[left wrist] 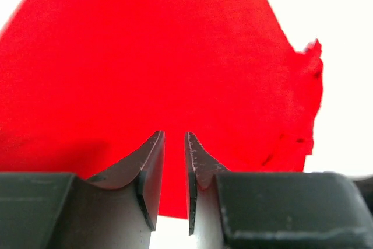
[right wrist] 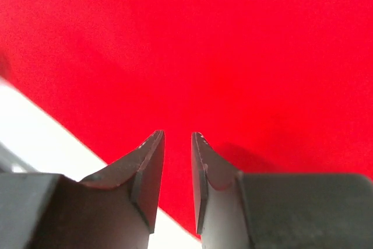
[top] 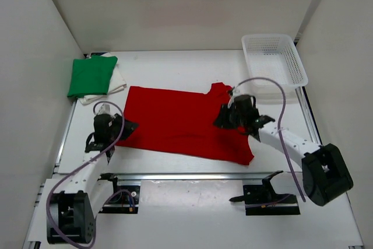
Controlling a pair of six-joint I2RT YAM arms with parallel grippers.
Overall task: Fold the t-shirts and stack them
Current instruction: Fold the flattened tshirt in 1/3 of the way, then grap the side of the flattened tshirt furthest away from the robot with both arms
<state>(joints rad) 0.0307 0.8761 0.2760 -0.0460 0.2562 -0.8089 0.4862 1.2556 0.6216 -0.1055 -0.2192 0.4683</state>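
The red t-shirt (top: 180,123) lies spread flat across the middle of the table. My left gripper (top: 112,133) hovers at its left edge, jaws nearly together with only a thin gap and nothing between them; the left wrist view shows the red t-shirt (left wrist: 163,62) below and ahead. My right gripper (top: 228,118) is over the shirt's right part near the collar, jaws likewise nearly together and empty; the red t-shirt (right wrist: 221,45) fills the right wrist view. The green t-shirt (top: 91,76) lies folded on the folded white t-shirt (top: 116,83) at the back left.
A white mesh basket (top: 274,65) stands at the back right. White walls enclose the table on three sides. A metal rail (top: 192,176) runs along the near edge in front of the arm bases.
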